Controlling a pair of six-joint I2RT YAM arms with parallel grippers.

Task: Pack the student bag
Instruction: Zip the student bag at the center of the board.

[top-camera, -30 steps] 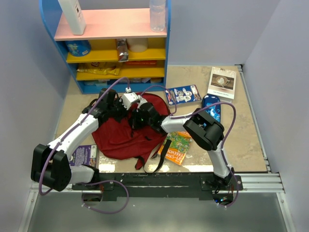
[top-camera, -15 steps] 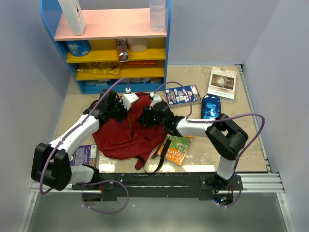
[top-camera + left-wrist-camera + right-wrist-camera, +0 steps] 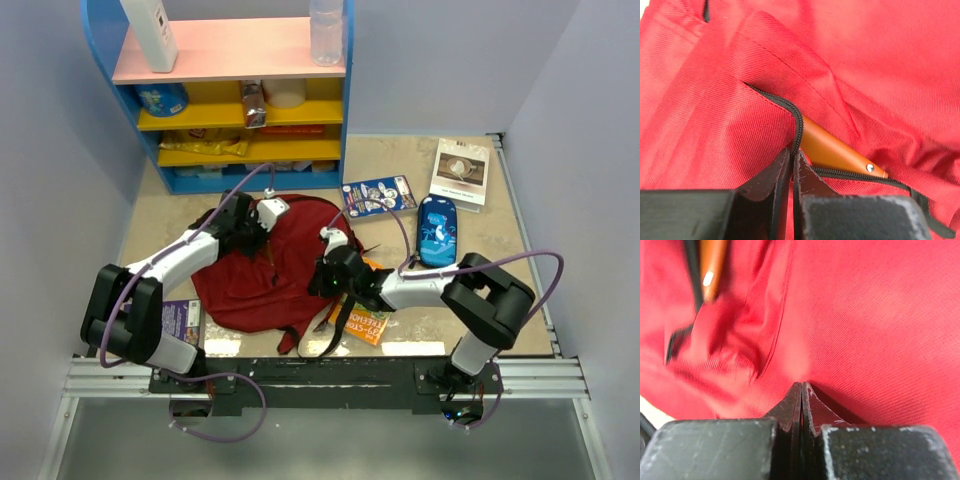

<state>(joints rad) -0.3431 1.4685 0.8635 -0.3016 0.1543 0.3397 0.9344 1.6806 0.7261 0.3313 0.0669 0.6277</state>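
Note:
The student bag [image 3: 255, 275] is a dark red backpack lying flat in the middle of the table. My left gripper [image 3: 262, 226] is on its front, left of the middle. In the left wrist view the gripper [image 3: 792, 151] is shut on the bag's black zipper edge [image 3: 799, 125], where an orange object [image 3: 835, 152] shows inside the opening. My right gripper [image 3: 323, 281] is at the bag's right side. In the right wrist view the gripper [image 3: 802, 386] is shut, with its tips pinching red bag fabric [image 3: 880, 315].
An orange-green book [image 3: 367, 318] lies under my right arm beside the bag's black straps [image 3: 335, 325]. A purple book [image 3: 178, 320] lies near left. A blue book [image 3: 378, 195], a blue pencil case [image 3: 436, 230] and a white book [image 3: 460, 170] lie far right. A shelf unit [image 3: 240, 100] stands behind.
My right gripper has moved from the bag's middle toward me, to the bag's right side. My left gripper has moved down onto the bag.

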